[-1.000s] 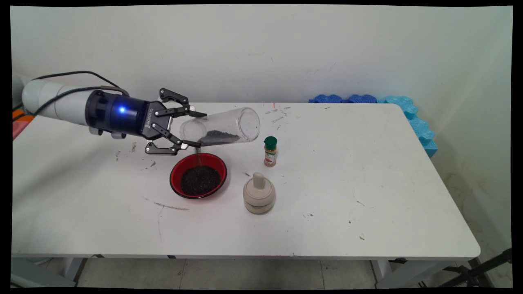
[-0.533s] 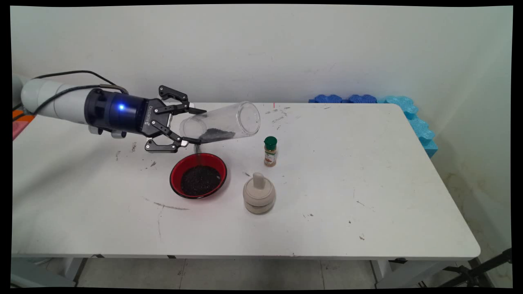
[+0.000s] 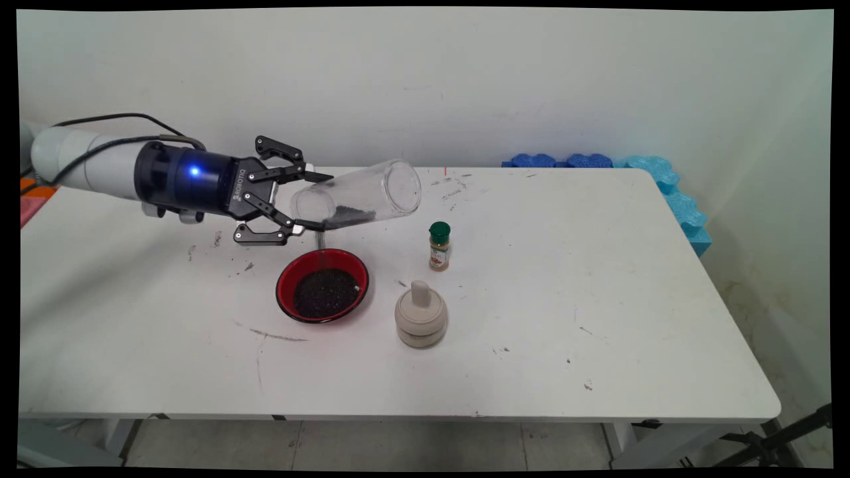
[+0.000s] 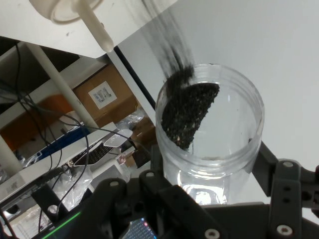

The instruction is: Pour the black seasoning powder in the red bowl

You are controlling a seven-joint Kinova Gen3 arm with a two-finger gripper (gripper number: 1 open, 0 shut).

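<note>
the black two-finger gripper (image 3: 309, 202) has its fingers clamped around the mouth end of a clear glass jar (image 3: 358, 197), holding it up in the air nearly on its side, base pointing right and tipped slightly up; a heap of dark gritty granules (image 3: 348, 216) lies along the jar's lower wall; in the hand view the same black grains (image 4: 187, 117) sit piled against the see-through wall near the round rim; right below the jar there's a shallow red bowl (image 3: 322, 285) on the white table (image 3: 597, 299), filled with the same dark grainy stuff; just right of the bowl is a squat beige ceramic pot with a knobbed lid (image 3: 420, 317), and behind that a small spice bottle with a green cap (image 3: 439, 246), standing upright; lumpy blue foam pieces (image 3: 611, 162) run along the table's far right edge.
</note>
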